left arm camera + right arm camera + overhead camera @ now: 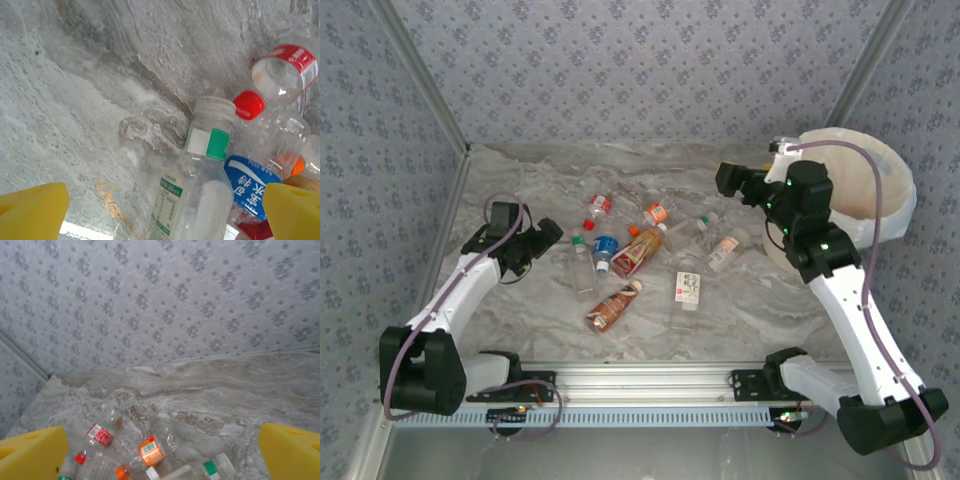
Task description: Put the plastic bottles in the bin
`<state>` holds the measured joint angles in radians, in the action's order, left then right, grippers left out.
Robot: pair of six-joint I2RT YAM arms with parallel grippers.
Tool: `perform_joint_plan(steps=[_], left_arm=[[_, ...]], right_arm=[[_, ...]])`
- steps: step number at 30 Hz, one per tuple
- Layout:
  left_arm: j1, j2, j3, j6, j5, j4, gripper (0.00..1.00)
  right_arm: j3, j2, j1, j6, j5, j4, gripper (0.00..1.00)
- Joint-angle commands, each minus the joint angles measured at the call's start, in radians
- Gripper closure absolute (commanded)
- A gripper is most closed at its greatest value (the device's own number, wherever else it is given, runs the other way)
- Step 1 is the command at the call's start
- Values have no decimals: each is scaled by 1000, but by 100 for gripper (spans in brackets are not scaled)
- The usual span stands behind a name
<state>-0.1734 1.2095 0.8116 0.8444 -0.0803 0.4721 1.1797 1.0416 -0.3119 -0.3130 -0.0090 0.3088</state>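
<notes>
From above, the plastic bottles [640, 250] lie scattered mid-tabletop [520, 170], the bin [895, 200] far right beside my right pincer [728, 180]; most work looks undone. Left wrist: my left pincer [162, 215] gapes wide, empty, a green-banded bottle [207, 145] just ahead, bare marble leftward. Right wrist: wide, empty too, with open room before the wall [160, 300].

You'll find the plastic bottles [640, 250] scattered loose across the middle of the counter [760, 310], most lying on their sides. They are clear, with red, orange, green or white caps. The brown-labelled bottle [613, 307] lies nearest you, and the white-labelled bottle [688, 288] is just to its right. The bin [898, 210] is tall and round, lined with a cream bag. It stands upright at the far right, apart from the bottles.
</notes>
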Motion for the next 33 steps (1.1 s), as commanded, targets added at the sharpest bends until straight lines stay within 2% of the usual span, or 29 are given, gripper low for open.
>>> perform_joint_plan(steps=[1,7,13,20,24,30,33], left_arm=[[-44,0,12,15,48,44,1],[-132,56,13,18,107,36,1],[-170,154,34,-5,116,13,1],[-225,274,113,-115,112,-19,1],[-225,299,136,-125,119,-37,1],[-229,358,181,-195,65,-53,1],[-233,405,193,-205,78,-30,4]], right_arm=[[-9,46,-46,45,36,-52,0],[-10,96,-102,58,44,-81,0],[-34,104,-123,46,49,-103,0],[-41,94,-128,35,82,-61,0],[-46,86,-130,34,95,-41,0],[-58,86,-130,24,112,-38,0],[-70,81,-129,16,123,-50,0]])
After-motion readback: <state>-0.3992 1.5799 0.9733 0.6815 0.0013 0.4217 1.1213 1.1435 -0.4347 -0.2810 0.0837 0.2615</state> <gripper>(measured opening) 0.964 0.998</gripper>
